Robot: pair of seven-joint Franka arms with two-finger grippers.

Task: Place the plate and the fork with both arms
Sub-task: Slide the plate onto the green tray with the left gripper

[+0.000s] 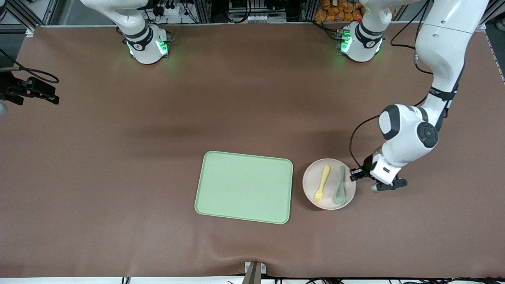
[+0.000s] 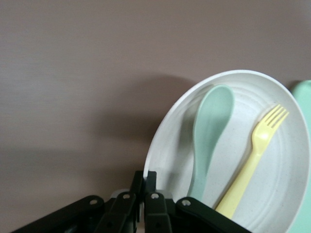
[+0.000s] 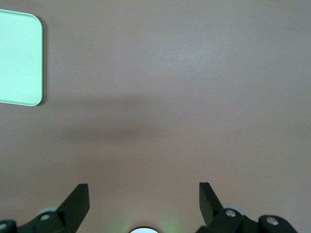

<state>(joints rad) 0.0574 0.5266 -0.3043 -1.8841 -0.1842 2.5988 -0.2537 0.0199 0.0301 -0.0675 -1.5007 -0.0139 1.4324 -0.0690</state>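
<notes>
The plate [image 1: 329,184] is seen held up above the brown table [image 1: 118,177], just beside the light-green tray [image 1: 244,187] toward the left arm's end, at about the same nearness to the front camera as the tray. On the plate the pale yellow fork [image 1: 322,184] and a grey-green spoon [image 1: 341,187] are laid side by side, slightly apart, the fork toward the tray. The left gripper [image 1: 354,174] is held low at the plate's rim on the side away from the tray; in the left wrist view its fingers [image 2: 150,206] are pressed together at the rim, so the plate is judged to be pinched, though the contact itself is partly hidden. Because only a thin edge is held, the plate could be tipped or let slip as it is carried, and fork and spoon could be slid off by any tilt. The tray's raised lip could also be struck if the plate is carried too low. Farther off, the right gripper [image 3: 144,199] is kept waiting with its fingers spread, over bare table.
</notes>
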